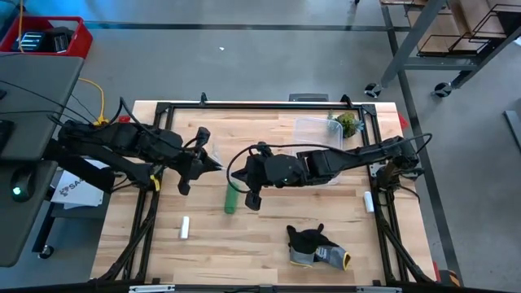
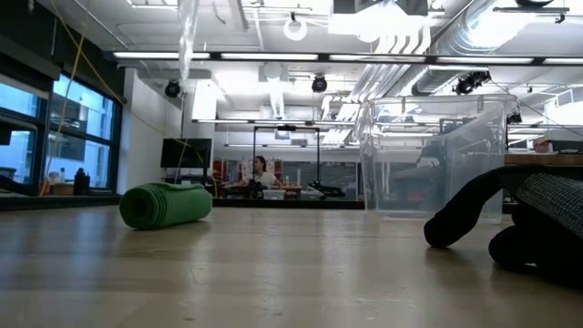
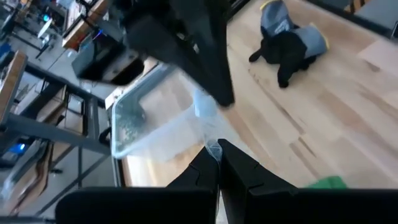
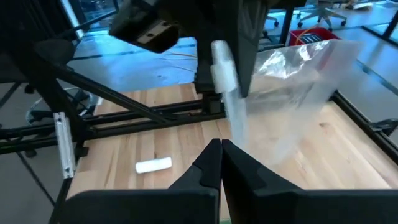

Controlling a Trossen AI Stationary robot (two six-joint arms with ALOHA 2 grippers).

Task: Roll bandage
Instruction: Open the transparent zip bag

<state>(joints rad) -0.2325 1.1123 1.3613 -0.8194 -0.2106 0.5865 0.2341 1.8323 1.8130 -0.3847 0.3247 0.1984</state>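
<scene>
Bandage point(image 2: 166, 205): soft green fabric roll on pale wooden table point(image 2: 273, 273).

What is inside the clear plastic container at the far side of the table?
The clear container looks empty through its walls; a green leafy item sits beside its far-right corner. The right arm covers its near edge.

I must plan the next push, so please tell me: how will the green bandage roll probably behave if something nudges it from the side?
The bandage lies on its side as a compact cylinder, so it would probably roll easily on the smooth wooden table. It appears to be soft wound fabric, likely light and squashy rather than stiff. Its outer end might loosen if dragged.
</scene>
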